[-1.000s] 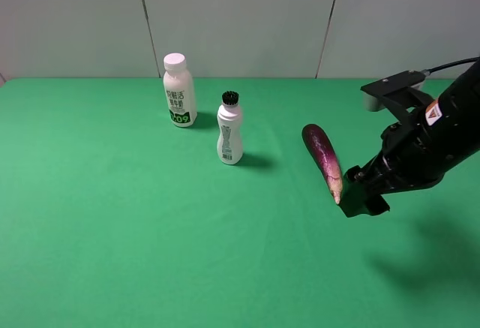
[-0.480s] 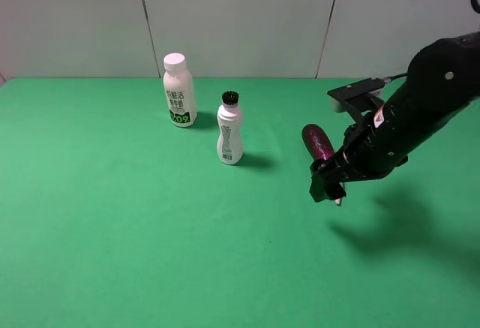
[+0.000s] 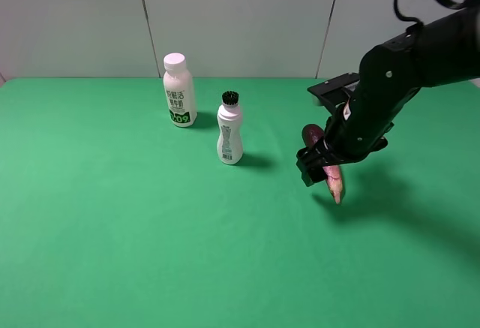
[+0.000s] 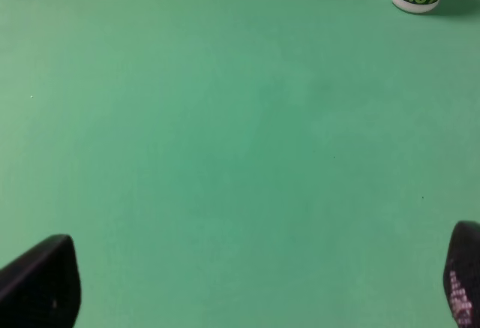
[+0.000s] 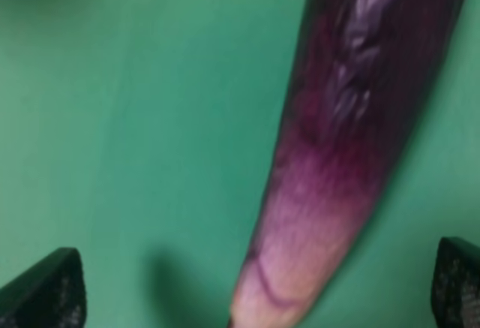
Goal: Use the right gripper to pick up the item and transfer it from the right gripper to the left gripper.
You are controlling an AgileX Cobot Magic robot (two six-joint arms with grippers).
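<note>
The eggplant (image 3: 334, 181) lies flat on the green cloth (image 3: 112, 215), right of the middle, with its pale tan tip toward you and its dark end pointing away. Your right gripper (image 3: 318, 169) hangs low over its middle, so in the high view only the 2 ends of the vegetable show past the black arm. From the right wrist you see the skin close up: glossy, deep purple with bright glints, fading through magenta to a dull cream at the narrow tip. The 2 matte black fingertips (image 5: 45, 290) stand wide apart, 1 on each side of that tip, with bare cloth between each of them and the skin, so nothing is gripped.

Your left gripper (image 4: 247, 283) is out of the high view. Its wrist camera shows 2 black wedge-shaped tips spread wide above bare cloth, holding nothing.

Farther back, left of the eggplant and apart from it, stands a small white waisted bottle (image 3: 229, 134) with a black ribbed cap. Behind that, a taller white bottle (image 3: 180, 91) with a white cap and a green-and-black label stands near the pale panelled wall (image 3: 240, 20).
</note>
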